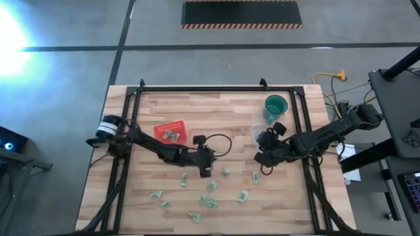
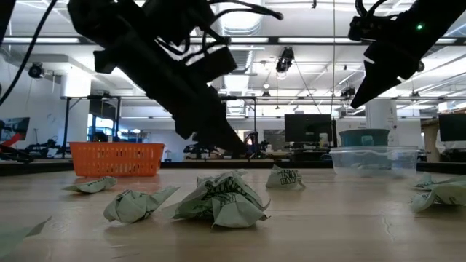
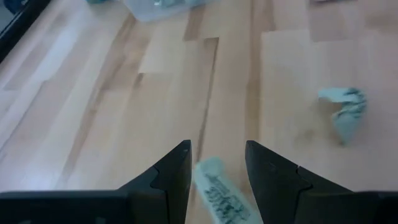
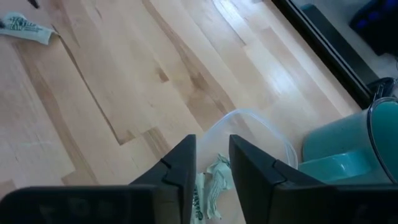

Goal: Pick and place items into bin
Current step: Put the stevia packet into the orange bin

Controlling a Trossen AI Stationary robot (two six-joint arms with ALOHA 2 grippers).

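Several pale green-and-white crumpled wrappers [image 1: 211,186] lie scattered on the near half of the wooden table; a few more lie in the red tray [image 1: 170,131]. My left gripper [image 1: 205,172] is open and low over the table's middle. In its wrist view the gripper [image 3: 216,155] has a finger on either side of one wrapper [image 3: 214,186]; I cannot tell whether they touch it. My right gripper [image 1: 264,159] is raised beside the clear container [image 1: 262,133] and partly open, with no wrapper in it. My right gripper holds nothing between its two fingers; the fingers hide part of the crumpled wrappers below. These wrappers lie inside the clear container.
A teal cup [image 1: 275,105] stands just beyond the clear container, toward the far right. Black frame rails [image 1: 216,90] run along the table's far, left and right sides. Wrappers [image 2: 218,200] lie close to the near edge. Bare wood lies between the tray and the container.
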